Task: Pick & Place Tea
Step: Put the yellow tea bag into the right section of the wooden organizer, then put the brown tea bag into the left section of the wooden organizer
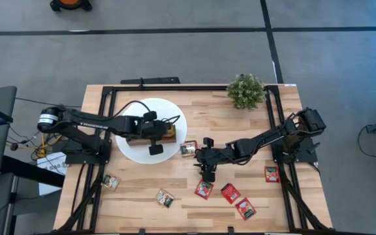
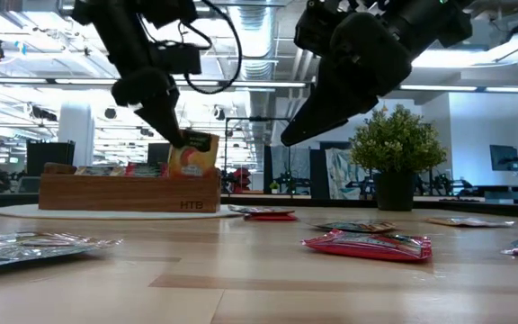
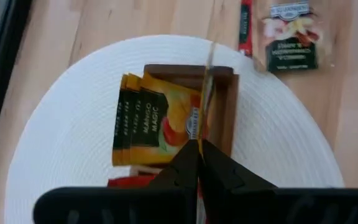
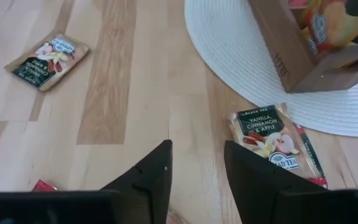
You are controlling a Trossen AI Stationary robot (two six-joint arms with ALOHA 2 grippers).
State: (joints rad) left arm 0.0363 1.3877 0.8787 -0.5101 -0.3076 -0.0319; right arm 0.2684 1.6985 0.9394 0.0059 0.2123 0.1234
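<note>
My left gripper [image 1: 155, 136] hangs over the brown wooden tray [image 1: 150, 134] on the white disc [image 1: 136, 151] and is shut on an orange-yellow tea sachet [image 2: 196, 155]. More orange-yellow sachets [image 3: 154, 118] lie in the tray's end compartment. My right gripper [image 4: 197, 163] is open and holds nothing. It hovers above the table to the right of the disc [image 4: 229, 56], near a white-and-green sachet [image 4: 272, 140] that lies flat at the disc's edge. Red sachets [image 1: 230, 192] and white-and-green ones [image 1: 165, 198] lie flat on the table. My left gripper pinches the orange-yellow sachet between its two fingers at an upper corner [image 2: 180, 140], coming from above on a slant. The sachet stands upright and shows edge-on [image 3: 207, 93] in the left wrist view. Its lower part is down behind the tray wall [image 2: 187, 191].
A small potted plant [image 1: 245, 90] stands at the table's far right. Another red sachet [image 1: 271, 173] lies near the right arm's base, and a white-and-green one [image 1: 111, 182] lies near left. Black frame rails run along the table's sides.
</note>
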